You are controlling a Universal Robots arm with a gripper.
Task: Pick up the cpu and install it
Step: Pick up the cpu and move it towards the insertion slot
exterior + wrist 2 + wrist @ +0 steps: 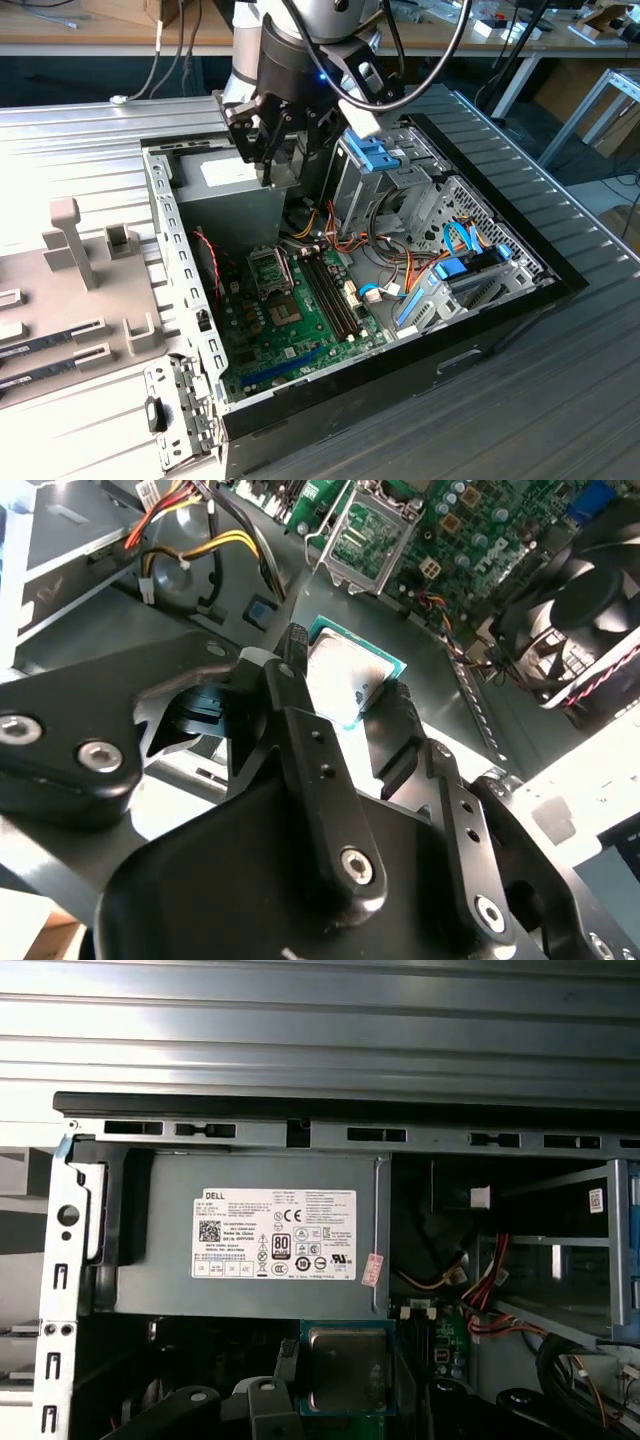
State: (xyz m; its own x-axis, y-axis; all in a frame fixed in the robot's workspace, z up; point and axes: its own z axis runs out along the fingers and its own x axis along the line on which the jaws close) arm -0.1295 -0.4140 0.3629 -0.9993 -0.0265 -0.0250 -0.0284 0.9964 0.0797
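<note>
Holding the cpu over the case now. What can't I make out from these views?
cpu edges at the grip: second wrist view, covered by the gripper's fingers.
cpu underside: turned away in both wrist views.
socket pins: second wrist view, too small; frame cut off by the picture edge.

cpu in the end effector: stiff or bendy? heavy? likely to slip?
Likely rigid: the cpu sits flat and unbent in the end effector. Probably light for its size, since it looks like a thin plate. Its smooth metal top and the grip on its edges alone suggest it could slip or twist if knocked.
</note>
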